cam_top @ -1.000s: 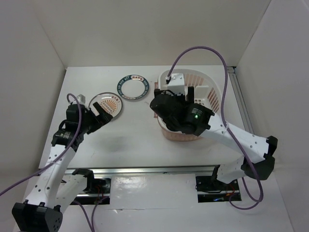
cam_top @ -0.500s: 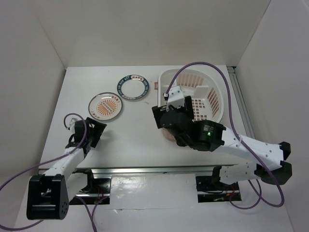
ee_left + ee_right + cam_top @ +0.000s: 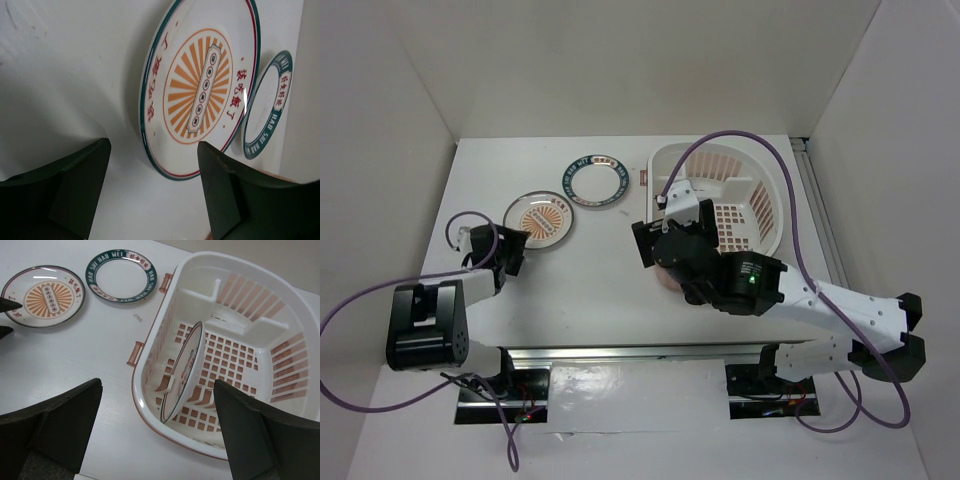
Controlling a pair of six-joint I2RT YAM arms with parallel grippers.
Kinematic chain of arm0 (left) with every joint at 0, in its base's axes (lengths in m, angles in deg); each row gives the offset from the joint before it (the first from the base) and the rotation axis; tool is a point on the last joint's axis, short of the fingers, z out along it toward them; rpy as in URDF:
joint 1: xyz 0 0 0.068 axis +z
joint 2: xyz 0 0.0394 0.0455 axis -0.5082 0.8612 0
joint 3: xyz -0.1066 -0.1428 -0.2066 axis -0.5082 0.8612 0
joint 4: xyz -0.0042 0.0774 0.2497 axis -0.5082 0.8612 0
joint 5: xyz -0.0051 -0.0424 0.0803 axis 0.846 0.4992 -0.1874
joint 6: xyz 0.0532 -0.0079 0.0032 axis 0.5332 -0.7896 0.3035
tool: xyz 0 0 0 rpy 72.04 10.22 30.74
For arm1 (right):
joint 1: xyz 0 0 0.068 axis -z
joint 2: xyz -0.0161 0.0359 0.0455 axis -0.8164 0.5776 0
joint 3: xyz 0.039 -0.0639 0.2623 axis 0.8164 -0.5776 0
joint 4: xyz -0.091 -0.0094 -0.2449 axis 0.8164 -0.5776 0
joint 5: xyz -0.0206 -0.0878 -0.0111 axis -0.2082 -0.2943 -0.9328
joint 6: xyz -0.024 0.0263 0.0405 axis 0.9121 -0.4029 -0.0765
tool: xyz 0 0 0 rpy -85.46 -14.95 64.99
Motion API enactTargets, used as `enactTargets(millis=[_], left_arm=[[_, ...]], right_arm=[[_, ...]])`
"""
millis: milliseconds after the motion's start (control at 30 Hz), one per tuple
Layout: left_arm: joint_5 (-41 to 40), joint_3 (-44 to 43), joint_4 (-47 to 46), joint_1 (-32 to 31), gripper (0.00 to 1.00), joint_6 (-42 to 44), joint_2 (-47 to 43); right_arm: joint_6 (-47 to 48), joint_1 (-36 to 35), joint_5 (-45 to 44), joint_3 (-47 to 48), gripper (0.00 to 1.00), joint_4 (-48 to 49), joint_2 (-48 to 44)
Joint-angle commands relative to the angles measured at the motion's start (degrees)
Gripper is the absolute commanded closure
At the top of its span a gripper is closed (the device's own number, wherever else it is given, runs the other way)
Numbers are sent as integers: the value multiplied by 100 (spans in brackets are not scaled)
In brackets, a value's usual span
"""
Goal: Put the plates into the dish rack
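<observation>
Bench (image 3: 600,285): orange-sunburst plate (image 3: 44,295) and teal-ringed plate (image 3: 121,275), flat, side by side. Pink-and-white dish rack (image 3: 240,271): third plate (image 3: 182,372) on edge inside. Hands: left hand (image 3: 152,150) wide, empty; right hand (image 3: 157,387) wide, empty.

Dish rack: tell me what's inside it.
One plate stands on edge in the dish rack; otherwise only its own white divider shows. The floor's near corner is hidden behind a finger of the right hand.

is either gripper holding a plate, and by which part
Nothing is held. The left gripper is open beside the orange-centre plate; the right gripper is open above the dish rack.
</observation>
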Motion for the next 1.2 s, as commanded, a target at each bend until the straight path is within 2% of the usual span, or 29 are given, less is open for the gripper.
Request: enactTargets(millis=[0, 67, 133, 200, 233, 333, 433, 500, 567, 700, 833, 867, 1000, 1167], left_arm=[[-9, -148, 100, 159, 17, -19, 493], [-9, -201, 39, 159, 18, -71, 660], [-9, -253, 39, 159, 29, -72, 713], [43, -332, 39, 159, 35, -72, 801], [44, -394, 39, 211, 48, -72, 871], [-9, -473, 275, 212, 72, -125, 872], [-9, -526, 574, 273, 86, -186, 924], [-61, -597, 785, 273, 100, -239, 924], [-62, -597, 1127, 405, 100, -239, 924], [-211, -649, 1759, 405, 100, -239, 311], [-264, -518, 2033, 405, 100, -28, -892], [-264, -518, 2121, 405, 100, 50, -1478], [-264, -727, 2472, 405, 100, 646, -2763], [306, -1089, 2833, 405, 100, 1448, -3636]], right_arm=[[39, -100, -198, -55, 1, 394, -171], [39, -101, -250, -55, 1, 394, -171], [39, -101, -311, -55, 1, 394, -171], [-13, -101, -312, -55, 1, 394, -119], [-14, -101, -364, -55, 1, 342, -119], [-66, -101, -365, -3, 1, 342, -66], [-67, -101, -365, -2, 1, 342, -66], [-67, -153, -365, 50, 1, 342, -66], [-67, -153, -312, 50, 1, 272, -66], [-50, -153, -189, -11, 1, 333, -128], [73, -153, -22, -11, 1, 526, -180], [74, -206, 30, -11, 1, 526, -128], [74, -206, 223, -11, 1, 640, -180], [188, -206, 566, -221, 1, 1000, -356]])
